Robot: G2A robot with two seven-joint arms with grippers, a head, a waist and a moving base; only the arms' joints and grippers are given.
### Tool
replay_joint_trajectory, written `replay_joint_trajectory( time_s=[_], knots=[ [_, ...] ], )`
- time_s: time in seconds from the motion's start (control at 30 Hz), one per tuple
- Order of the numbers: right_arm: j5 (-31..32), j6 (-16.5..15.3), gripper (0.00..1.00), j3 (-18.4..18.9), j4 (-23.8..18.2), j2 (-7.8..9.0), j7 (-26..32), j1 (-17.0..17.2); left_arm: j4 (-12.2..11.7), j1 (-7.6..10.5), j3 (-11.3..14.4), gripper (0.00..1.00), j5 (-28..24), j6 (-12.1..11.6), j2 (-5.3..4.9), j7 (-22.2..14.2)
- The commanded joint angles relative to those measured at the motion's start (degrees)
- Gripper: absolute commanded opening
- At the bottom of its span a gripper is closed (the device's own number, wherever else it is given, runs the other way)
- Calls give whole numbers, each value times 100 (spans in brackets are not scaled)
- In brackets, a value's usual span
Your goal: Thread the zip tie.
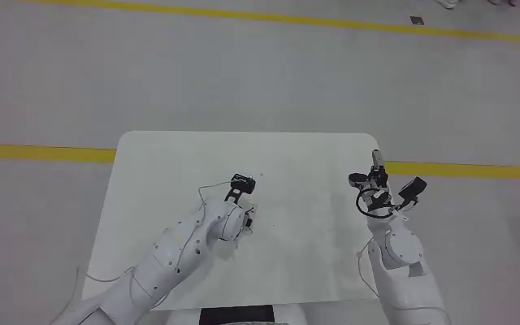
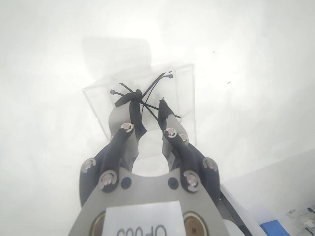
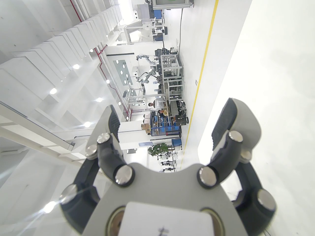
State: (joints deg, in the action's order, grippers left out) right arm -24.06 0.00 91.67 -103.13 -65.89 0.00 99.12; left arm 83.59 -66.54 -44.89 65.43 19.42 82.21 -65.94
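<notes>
L claw (image 2: pixel 147 103), seen from its wrist cam: both black-tipped fingers (image 2: pixel 134 110) reach down into a small clear plastic box (image 2: pixel 184 92) that stands on the white rectangular table (image 1: pixel 309 162). The jaws stand partly apart w/ a narrow gap between the tips, so they are not closed. A loose tangle of thin black zip ties (image 2: pixel 169 76) lies in the box right at the tips: several strands cross in the gap between the fingers, one strand runs up against the tip of one finger, and two ties w/ square heads fan out just beyond the claw toward the box's far wall. Whether any strand is actually pinched cannot be told; the gap looks too wide for a firm hold. In the top view the L claw sits over the table's middle, well apart from the R claw. R claw (image 3: pixel 171 109): held up off the table near its edge, jaws spread wide, ribbed black pads (image 3: pixel 221 121) facing each other, nothing between them. Beyond its tips lie the table edge and a yellow floor line (image 3: pixel 206 50); no zip tie is near it.
</notes>
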Motion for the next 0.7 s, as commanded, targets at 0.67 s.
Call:
replay_joint_trajectory(
  time_s=[0.67],
  knots=[
    [0, 0, 100, 0, 0, 0, 0, 0, -99, 62, 65, 0, -51, 7, -11, 48]
  ],
)
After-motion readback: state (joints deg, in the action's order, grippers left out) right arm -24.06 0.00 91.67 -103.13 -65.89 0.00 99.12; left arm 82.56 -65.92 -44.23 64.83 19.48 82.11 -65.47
